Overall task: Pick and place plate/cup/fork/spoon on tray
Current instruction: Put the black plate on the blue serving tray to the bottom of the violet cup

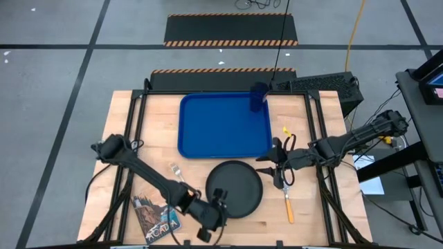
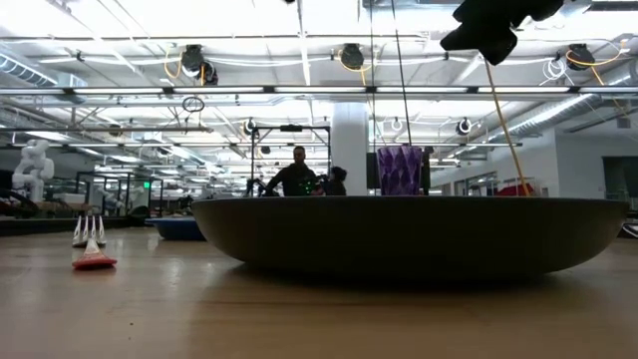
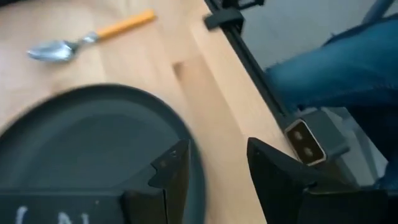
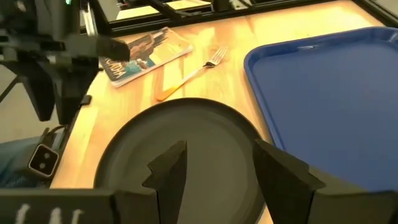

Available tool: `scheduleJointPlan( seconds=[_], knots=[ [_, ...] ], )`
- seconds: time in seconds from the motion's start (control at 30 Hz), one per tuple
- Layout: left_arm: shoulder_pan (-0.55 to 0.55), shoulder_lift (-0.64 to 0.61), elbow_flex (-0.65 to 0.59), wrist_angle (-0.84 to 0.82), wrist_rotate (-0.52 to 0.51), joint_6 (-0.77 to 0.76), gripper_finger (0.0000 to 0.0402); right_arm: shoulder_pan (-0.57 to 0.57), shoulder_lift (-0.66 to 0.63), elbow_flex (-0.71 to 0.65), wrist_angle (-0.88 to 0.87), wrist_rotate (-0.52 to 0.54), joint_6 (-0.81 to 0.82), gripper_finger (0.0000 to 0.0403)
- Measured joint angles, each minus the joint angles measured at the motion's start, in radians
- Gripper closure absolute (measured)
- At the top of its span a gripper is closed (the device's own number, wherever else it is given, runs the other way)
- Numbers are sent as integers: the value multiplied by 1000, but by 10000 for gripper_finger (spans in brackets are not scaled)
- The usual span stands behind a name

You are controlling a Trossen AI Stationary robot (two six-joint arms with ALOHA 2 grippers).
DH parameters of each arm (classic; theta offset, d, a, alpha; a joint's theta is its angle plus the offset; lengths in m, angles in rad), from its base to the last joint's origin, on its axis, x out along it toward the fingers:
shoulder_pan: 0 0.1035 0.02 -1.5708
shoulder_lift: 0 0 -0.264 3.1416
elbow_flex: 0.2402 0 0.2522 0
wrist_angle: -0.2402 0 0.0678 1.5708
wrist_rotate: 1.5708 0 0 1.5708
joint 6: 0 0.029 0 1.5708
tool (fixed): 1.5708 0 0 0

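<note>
The black plate (image 1: 234, 188) lies flat on the wooden table just near of the blue tray (image 1: 225, 126). The purple cup (image 1: 258, 99) stands upright at the tray's far right corner. The fork (image 1: 176, 171) lies on the table left of the plate, and the spoon (image 1: 287, 202) lies right of it. My left gripper (image 1: 218, 207) is open above the plate's near left rim, with one finger (image 3: 171, 177) over the plate and the other (image 3: 273, 177) over bare table. My right gripper (image 1: 277, 164) is open above the plate's far right rim (image 4: 186, 124).
A small picture booklet (image 1: 156, 216) lies at the table's near left. The black frame rails (image 1: 322, 138) run along the table's sides. In the left wrist view, a person's leg in blue jeans (image 3: 336, 68) shows beyond the table's edge. People stand far off in the room (image 2: 299, 172).
</note>
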Motion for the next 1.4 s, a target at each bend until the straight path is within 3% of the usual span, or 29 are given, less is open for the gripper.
scheduleJointPlan(
  seconds=[0.43, 0.6, 0.9, 1.03, 1.27, 1.4],
  knots=[
    [-16, 138, 0, -35, -24, -87, 240, 32, 0, 0, 0, 33, -3, 227],
    [-14, 150, -9, -73, -79, -48, 240, 32, 0, 1, -1, 33, -6, 227],
    [5, 151, -61, -71, -87, 24, 243, 33, 0, 2, -8, 35, -8, 227],
    [8, 151, -91, -65, -80, 82, 273, 33, 0, 2, -8, 35, -9, 227],
    [6, 144, -104, -35, -81, 151, 382, 33, 0, 2, -8, 36, -18, 227],
    [-3, 123, -105, -15, -82, 203, 381, 33, 0, 2, -8, 36, -19, 227]
  ],
)
